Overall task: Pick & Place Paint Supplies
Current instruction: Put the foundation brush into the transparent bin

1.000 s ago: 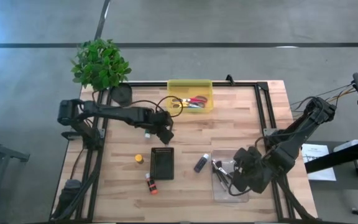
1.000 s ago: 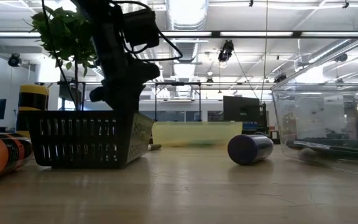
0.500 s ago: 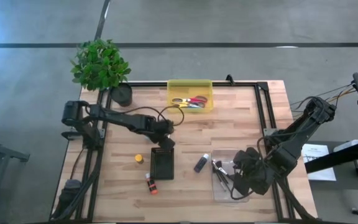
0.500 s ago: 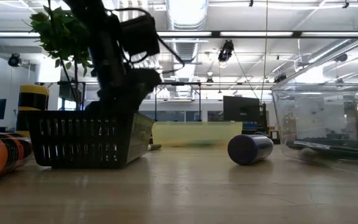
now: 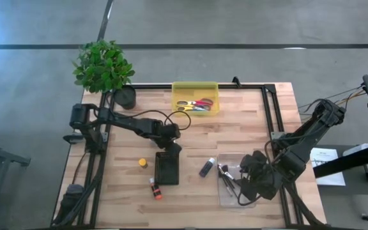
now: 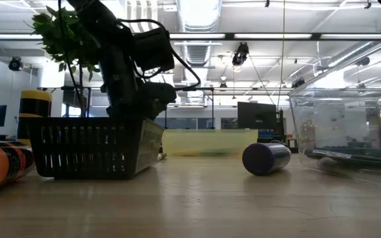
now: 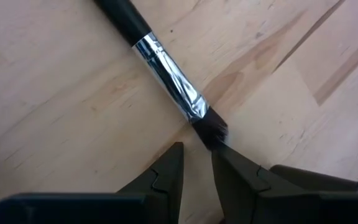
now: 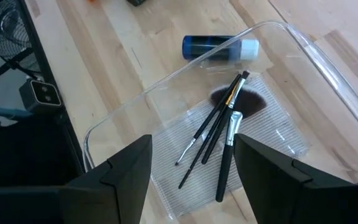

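A thin paintbrush (image 7: pixel 166 68) with a black handle, silver ferrule and dark bristles lies flat on the wood. My left gripper (image 7: pixel 196 160) hangs low over its bristle end, open by a narrow gap, just beyond the far rim of the black basket (image 5: pixel 167 167). My right gripper (image 8: pixel 194 186) is partly open above the clear container (image 8: pixel 166 106). Several thin brushes (image 8: pixel 213 137) and a soft-headed brush (image 8: pixel 240 99) lie in that container. A purple tube (image 5: pixel 206 167) lies beside it on the table. My left gripper points down at the brush's bristle tip (image 7: pixel 215 132), which ends right at one fingertip (image 7: pixel 224 155). Nothing sits between the two fingers. I cannot tell whether that fingertip touches the bristles.
A yellow-orange tube (image 5: pixel 143 163) stands left of the basket, and a red tube (image 5: pixel 155 189) lies at its near left corner. A yellow bin (image 5: pixel 195 99) with coloured items stands at the far edge, and a potted plant (image 5: pixel 104 67) at the far left corner. The paintbrush lies between basket and bin.
My left gripper has moved toward the table's near edge and come down, from midway between bin and basket to just behind the basket's far rim. My right arm has kept still.
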Controlling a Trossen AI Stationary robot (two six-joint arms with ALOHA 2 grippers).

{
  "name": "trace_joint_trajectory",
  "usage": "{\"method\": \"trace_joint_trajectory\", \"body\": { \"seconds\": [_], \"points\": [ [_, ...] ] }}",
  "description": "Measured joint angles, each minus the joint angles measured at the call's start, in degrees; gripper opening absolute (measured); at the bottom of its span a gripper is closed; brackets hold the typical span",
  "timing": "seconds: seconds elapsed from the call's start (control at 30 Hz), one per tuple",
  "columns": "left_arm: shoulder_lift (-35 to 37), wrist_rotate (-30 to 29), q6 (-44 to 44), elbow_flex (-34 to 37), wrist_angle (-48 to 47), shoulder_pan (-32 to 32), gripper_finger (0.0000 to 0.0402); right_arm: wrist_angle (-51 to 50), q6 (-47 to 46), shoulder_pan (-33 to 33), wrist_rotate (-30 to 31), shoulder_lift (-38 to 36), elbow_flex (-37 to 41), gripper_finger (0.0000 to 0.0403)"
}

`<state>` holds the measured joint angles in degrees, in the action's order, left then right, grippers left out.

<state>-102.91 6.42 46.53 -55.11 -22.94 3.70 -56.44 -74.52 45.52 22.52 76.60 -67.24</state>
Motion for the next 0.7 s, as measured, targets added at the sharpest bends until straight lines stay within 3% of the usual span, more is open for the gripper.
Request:
{"method": "trace_joint_trajectory", "body": {
  "seconds": [0.33,0.7],
  "points": [
    [-0.2,1.3,-0.3,-0.5,2.5,0.2,0.0093,-0.3,1.0,0.0,0.0,0.0,0.0,0.0221],
    [-0.2,2.3,-7.5,-0.5,9.8,2.6,0.0093,-0.3,1.3,0.0,0.0,0.0,0.1,0.0221]
  ]
}}
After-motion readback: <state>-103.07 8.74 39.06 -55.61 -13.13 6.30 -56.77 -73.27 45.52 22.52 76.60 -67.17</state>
